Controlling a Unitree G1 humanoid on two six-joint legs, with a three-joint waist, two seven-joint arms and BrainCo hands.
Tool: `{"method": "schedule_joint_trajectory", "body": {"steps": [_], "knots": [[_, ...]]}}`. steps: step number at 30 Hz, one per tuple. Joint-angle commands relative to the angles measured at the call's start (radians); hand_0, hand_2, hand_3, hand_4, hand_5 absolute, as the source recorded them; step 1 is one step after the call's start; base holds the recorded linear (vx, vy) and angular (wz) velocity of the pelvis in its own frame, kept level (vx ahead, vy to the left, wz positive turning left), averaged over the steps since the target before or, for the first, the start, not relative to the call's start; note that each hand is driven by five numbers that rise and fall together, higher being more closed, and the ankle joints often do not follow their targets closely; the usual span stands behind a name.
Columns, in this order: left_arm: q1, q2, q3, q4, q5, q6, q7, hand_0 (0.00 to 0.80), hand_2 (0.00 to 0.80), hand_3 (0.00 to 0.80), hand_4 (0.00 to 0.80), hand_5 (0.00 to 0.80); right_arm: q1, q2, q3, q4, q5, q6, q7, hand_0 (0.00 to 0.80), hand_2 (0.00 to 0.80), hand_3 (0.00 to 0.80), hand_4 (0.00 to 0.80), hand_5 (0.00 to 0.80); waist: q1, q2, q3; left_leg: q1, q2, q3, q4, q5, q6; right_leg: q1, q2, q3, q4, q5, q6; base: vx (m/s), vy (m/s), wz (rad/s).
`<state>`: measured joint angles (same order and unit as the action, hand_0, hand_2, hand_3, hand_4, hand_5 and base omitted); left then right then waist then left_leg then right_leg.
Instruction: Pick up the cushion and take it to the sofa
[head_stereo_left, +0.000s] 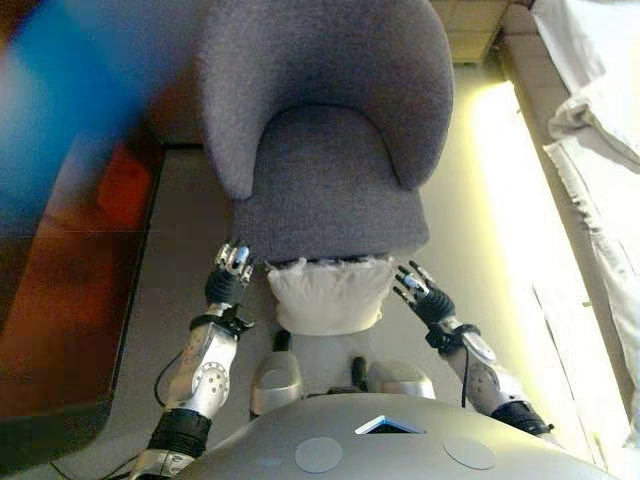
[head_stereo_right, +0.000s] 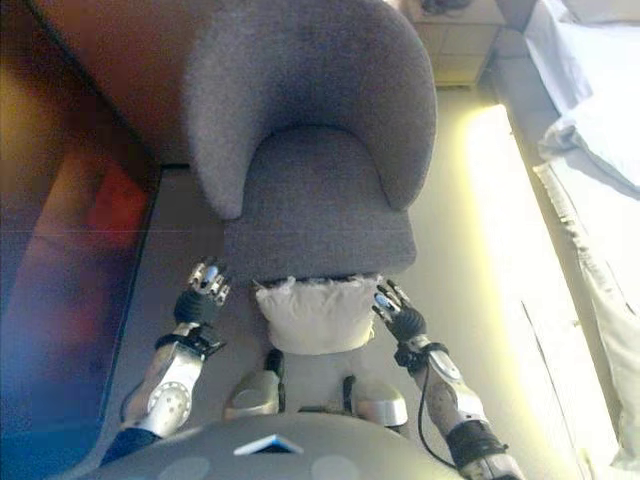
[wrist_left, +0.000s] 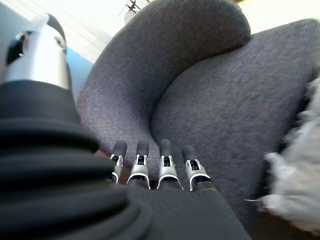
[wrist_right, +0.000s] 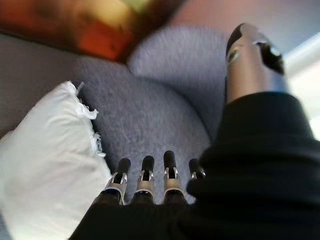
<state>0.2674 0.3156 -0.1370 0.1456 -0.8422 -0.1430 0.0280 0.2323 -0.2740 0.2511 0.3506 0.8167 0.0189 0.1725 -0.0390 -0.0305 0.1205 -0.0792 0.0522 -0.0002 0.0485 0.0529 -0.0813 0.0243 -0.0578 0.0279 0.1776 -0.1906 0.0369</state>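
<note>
A white fringed cushion (head_stereo_left: 328, 295) lies on the floor against the front of a grey armchair (head_stereo_left: 330, 190). It also shows in the right wrist view (wrist_right: 45, 160). My left hand (head_stereo_left: 230, 272) is open just to the cushion's left, apart from it, fingers straight toward the chair (wrist_left: 200, 100). My right hand (head_stereo_left: 425, 295) is open just to the cushion's right; in the right eye view (head_stereo_right: 398, 312) it is close by the cushion's edge. Neither hand holds anything.
A dark reddish-brown piece of furniture (head_stereo_left: 60, 270) stands to the left. A bed with white bedding (head_stereo_left: 590, 130) runs along the right. Beige floor (head_stereo_left: 490, 220) lies between the chair and the bed.
</note>
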Motion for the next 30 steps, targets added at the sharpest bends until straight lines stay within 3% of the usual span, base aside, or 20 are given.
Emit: {"method": "schedule_joint_trajectory", "body": {"steps": [1,6,10,12,15,16,17,19,20,21,23,25,27,30], "knots": [[0.0,0.019,0.027,-0.064,-0.021,-0.046,-0.019,0.0,0.0,0.0,0.0,0.0,-0.018,-0.002,-0.019,-0.092,-0.009,-0.013,0.014,0.0,0.0,0.0,0.0,0.0,0.008,0.008,-0.015,-0.014,0.088,0.003,0.134,-0.072,-0.031,-0.013,-0.076,-0.018,-0.003,0.086,0.091,0.07,-0.033,-0.03],[0.027,0.013,0.014,-0.066,-0.02,-0.063,-0.039,0.0,0.0,0.0,0.0,0.0,-0.031,-0.004,-0.009,-0.101,-0.011,-0.006,0.0,0.0,0.0,0.0,0.0,0.0,0.019,0.001,-0.019,-0.011,0.104,0.017,0.156,-0.081,-0.04,-0.005,-0.072,-0.05,-0.002,0.076,0.078,0.034,-0.03,0.07],[0.014,0.015,-0.007,-0.064,-0.035,-0.071,-0.051,0.0,0.0,0.0,0.0,0.0,-0.035,-0.019,-0.007,-0.099,-0.023,-0.02,0.019,0.0,0.0,0.0,0.0,0.0,0.017,-0.012,-0.009,-0.07,0.143,0.066,0.3,-0.023,-0.063,0.006,-0.061,-0.108,-0.01,0.078,0.051,-0.012,-0.029,0.15],[-0.003,0.011,-0.023,-0.045,-0.039,-0.059,-0.053,0.0,0.0,0.0,0.0,0.0,-0.042,-0.021,-0.004,-0.088,-0.024,-0.027,-0.003,0.0,0.0,0.0,0.0,0.0,0.015,-0.009,-0.005,-0.086,0.143,0.133,0.31,-0.013,-0.061,0.023,-0.051,-0.151,-0.006,0.069,0.047,0.074,0.003,0.6],[-0.028,0.01,-0.032,-0.026,-0.021,-0.043,-0.092,0.0,0.0,0.0,0.0,0.0,-0.047,-0.012,0.0,-0.086,0.004,-0.053,-0.025,0.0,0.0,0.0,0.0,0.0,0.027,0.012,-0.009,-0.096,0.11,0.27,0.171,0.009,-0.032,0.051,-0.033,-0.21,0.029,0.027,0.061,0.119,0.097,0.52],[-0.033,0.012,-0.035,-0.026,-0.005,-0.046,-0.098,0.0,0.0,0.0,0.0,0.0,-0.053,-0.005,0.004,-0.083,0.006,-0.067,-0.029,0.0,0.0,0.0,0.0,0.0,0.038,0.013,-0.011,-0.101,0.1,0.264,0.135,-0.004,-0.011,0.046,-0.04,-0.213,0.067,0.014,0.066,0.102,0.12,0.45],[-0.039,0.017,-0.039,-0.026,0.012,-0.051,-0.092,0.0,0.0,0.0,0.0,0.0,-0.065,0.011,0.012,-0.074,0.007,-0.074,-0.048,0.0,0.0,0.0,0.0,0.0,0.053,0.001,-0.011,-0.095,0.044,0.23,0.117,-0.036,0.032,0.027,-0.07,-0.22,0.177,0.046,0.098,0.088,0.124,0.21],[-0.045,0.023,-0.039,-0.027,0.026,-0.056,-0.097,0.0,0.0,0.0,0.0,0.0,-0.075,0.037,0.02,-0.059,0.01,-0.086,-0.05,0.0,0.0,0.0,0.0,0.0,0.06,0.011,-0.014,-0.065,0.026,0.228,0.097,-0.056,0.074,-0.03,-0.095,-0.231,0.357,0.131,0.134,0.102,0.142,-0.14],[-0.05,0.031,-0.035,-0.028,0.037,-0.054,-0.083,0.0,0.0,0.0,0.0,0.0,-0.071,0.052,0.027,-0.063,0.0,-0.082,-0.05,0.0,0.0,0.0,0.0,0.0,0.06,0.029,-0.01,-0.027,0.033,0.22,0.088,-0.066,0.083,-0.089,-0.139,-0.229,0.503,0.198,0.134,0.118,0.135,-0.2],[-0.051,0.033,-0.032,-0.028,0.037,-0.053,-0.078,0.0,0.0,0.0,0.0,0.0,-0.069,0.055,0.028,-0.065,-0.006,-0.078,-0.049,0.0,0.0,0.0,0.0,0.0,0.062,0.028,-0.01,-0.017,0.029,0.22,0.086,-0.07,0.084,-0.109,-0.159,-0.223,0.534,0.21,0.133,0.139,0.085,-0.06],[-0.063,0.044,-0.01,-0.041,0.038,-0.044,-0.071,0.0,0.0,0.0,0.0,0.0,-0.074,0.055,0.033,-0.06,-0.012,-0.07,-0.043,0.0,0.0,0.0,0.0,0.0,0.079,0.021,-0.014,-0.002,0.024,0.212,0.093,-0.079,0.072,-0.108,-0.248,-0.242,0.459,0.249,0.123,0.132,-0.061,0.02],[-0.067,0.055,0.001,-0.055,0.046,-0.041,-0.061,0.0,0.0,0.0,0.0,0.0,-0.092,0.064,0.03,-0.041,-0.013,-0.072,-0.034,0.0,0.0,0.0,0.0,0.0,0.09,0.005,-0.009,0.001,0.022,0.196,0.111,-0.091,0.053,-0.09,-0.301,-0.249,0.322,0.276,0.132,0.131,-0.248,-0.12],[-0.065,0.066,0.008,-0.058,0.038,-0.045,-0.055,0.0,0.0,0.0,0.0,0.0,-0.105,0.068,0.028,-0.034,-0.011,-0.069,-0.032,0.0,0.0,0.0,0.0,0.0,0.092,-0.014,0.003,0.003,0.032,0.18,0.144,-0.109,0.027,-0.063,-0.344,-0.252,0.173,0.319,0.152,0.122,-0.336,-0.16],[-0.062,0.076,0.011,-0.043,0.018,-0.068,-0.06,0.0,0.0,0.0,0.0,0.0,-0.117,0.059,0.027,-0.038,0.0,-0.06,-0.02,0.0,0.0,0.0,0.0,0.0,0.087,-0.04,0.014,-0.007,0.086,0.17,0.201,-0.14,-0.025,-0.036,-0.4,-0.245,-0.051,0.402,0.202,0.117,-0.363,-0.09]]}}
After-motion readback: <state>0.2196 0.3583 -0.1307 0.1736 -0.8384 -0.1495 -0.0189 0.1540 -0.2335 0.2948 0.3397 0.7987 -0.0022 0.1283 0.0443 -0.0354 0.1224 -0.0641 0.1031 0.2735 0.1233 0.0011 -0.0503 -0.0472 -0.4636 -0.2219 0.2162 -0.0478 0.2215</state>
